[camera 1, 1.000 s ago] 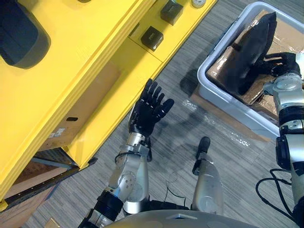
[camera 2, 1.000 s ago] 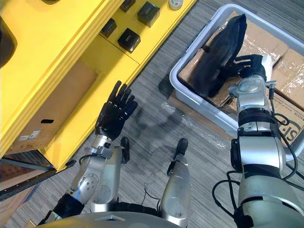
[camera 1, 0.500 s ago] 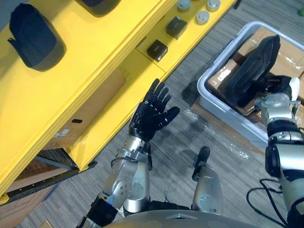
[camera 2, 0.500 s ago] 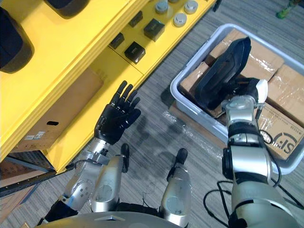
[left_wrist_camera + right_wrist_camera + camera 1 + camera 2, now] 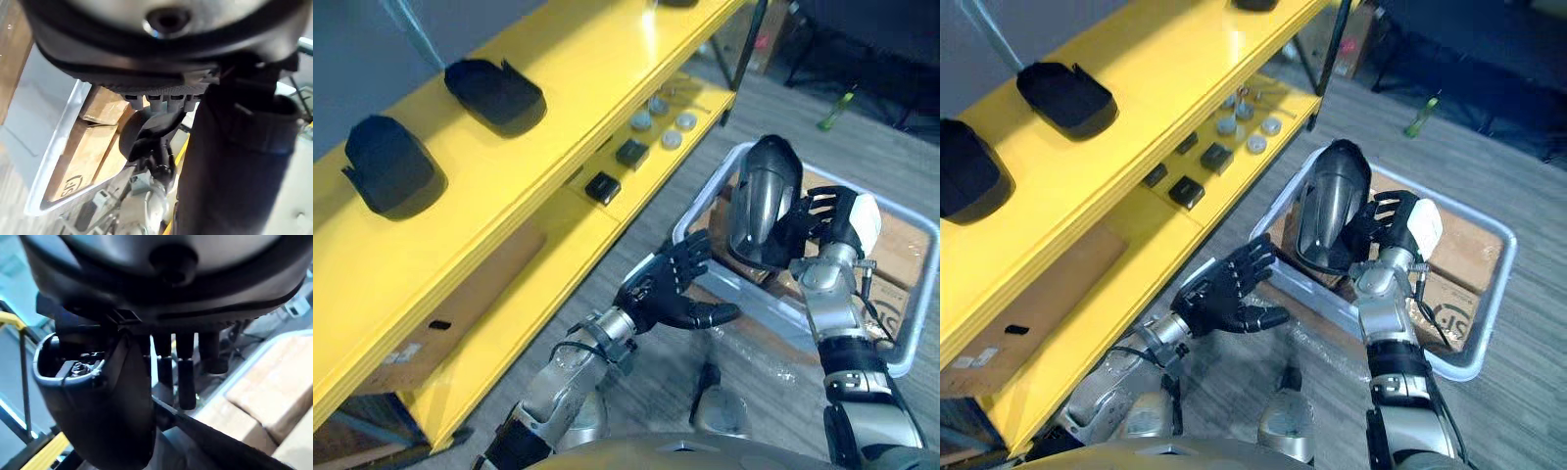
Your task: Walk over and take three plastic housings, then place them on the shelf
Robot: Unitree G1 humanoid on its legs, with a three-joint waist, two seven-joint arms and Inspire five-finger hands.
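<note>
Black housing [image 5: 759, 211] held upright above the grey bin [image 5: 769, 315], right hand [image 5: 824, 220] curled round its back, left hand [image 5: 671, 294] spread open just below (contact unclear), three other housings [image 5: 494, 90] on the yellow shelf [image 5: 558, 157]

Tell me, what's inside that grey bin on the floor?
Brown cardboard boxes lie in the grey bin. The black plastic housing, held by the right robot hand, hides whatever lies beneath it.

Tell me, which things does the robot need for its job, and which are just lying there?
Needed: housing held in right hand; three more housings on the yellow shelf; grey bin.
Lying about: small black boxes; round grey discs; cardboard boxes. The left hand is open, moving.
</note>
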